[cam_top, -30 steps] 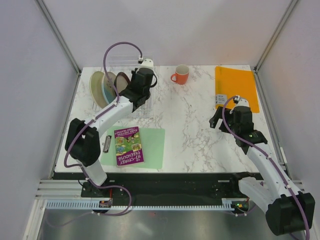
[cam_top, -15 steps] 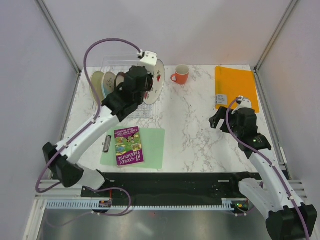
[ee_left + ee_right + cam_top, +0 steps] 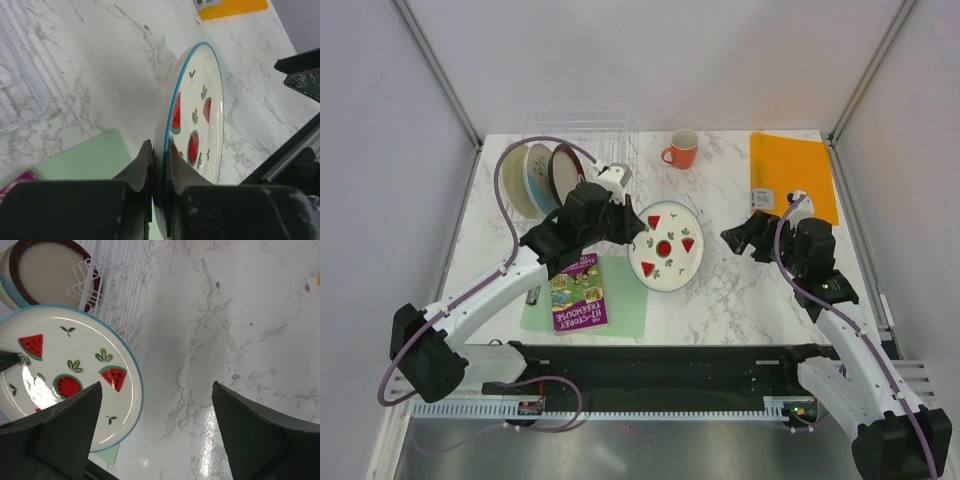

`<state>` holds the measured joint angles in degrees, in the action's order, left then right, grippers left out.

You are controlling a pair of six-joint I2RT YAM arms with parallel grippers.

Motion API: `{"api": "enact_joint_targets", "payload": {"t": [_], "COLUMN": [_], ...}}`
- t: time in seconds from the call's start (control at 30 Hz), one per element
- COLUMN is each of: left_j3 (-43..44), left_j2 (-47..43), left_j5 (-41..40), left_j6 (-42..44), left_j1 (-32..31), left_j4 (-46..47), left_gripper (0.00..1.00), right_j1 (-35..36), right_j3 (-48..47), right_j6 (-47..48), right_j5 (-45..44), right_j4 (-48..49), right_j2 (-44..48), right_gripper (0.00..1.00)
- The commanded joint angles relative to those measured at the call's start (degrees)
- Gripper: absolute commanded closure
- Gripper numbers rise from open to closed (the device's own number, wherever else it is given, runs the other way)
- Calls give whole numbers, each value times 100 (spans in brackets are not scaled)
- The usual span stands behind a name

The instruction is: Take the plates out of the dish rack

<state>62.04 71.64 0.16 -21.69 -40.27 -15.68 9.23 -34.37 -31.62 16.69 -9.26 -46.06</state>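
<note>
The left gripper (image 3: 157, 150) is clamped on the rim of the watermelon plate (image 3: 667, 247), which is outside the dish rack (image 3: 585, 130) beside the green mat (image 3: 625, 300); three plates (image 3: 540, 175) stand in the rack, and the right gripper (image 3: 156, 390) is wide open and empty nearby.

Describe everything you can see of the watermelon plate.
The watermelon plate is round, glossy white, ceramic-looking, with a thin blue rim, red watermelon slices and small green sprigs. It is out of the dish rack, face up over the marble table, beside the green mat. The left claw pinches its rim, one finger on each face. It is held up off the table.
</note>
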Motion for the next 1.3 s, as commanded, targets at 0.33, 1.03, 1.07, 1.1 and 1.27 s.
{"api": "enact_joint_targets", "payload": {"t": [0.33,1.03,1.07,1.1,1.27], "left_j3": [-456,-385,-534,-622,-1202], "left_j2": [60,299,185,71,-887], "left_j5": [1433,-347,-794,-999,-1746], "left_j6": [-1750,-802,-653,-608,-354], "left_j1": [2,81,81,81,81], "left_j4": [2719,1279,1095,1041,988], "left_gripper": [98,36,31,26,5], "right_j1": [17,-343,-422,-466,-686], "right_j3": [545,124,80,27,141], "right_j6": [-599,-267,-188,-117,15], "right_j5": [1038,3,-277,-341,-368], "right_j4": [1320,216,-30,-119,-182], "right_j2": [-333,80,89,63,-314], "right_gripper": [2,100,100,100,100]}}
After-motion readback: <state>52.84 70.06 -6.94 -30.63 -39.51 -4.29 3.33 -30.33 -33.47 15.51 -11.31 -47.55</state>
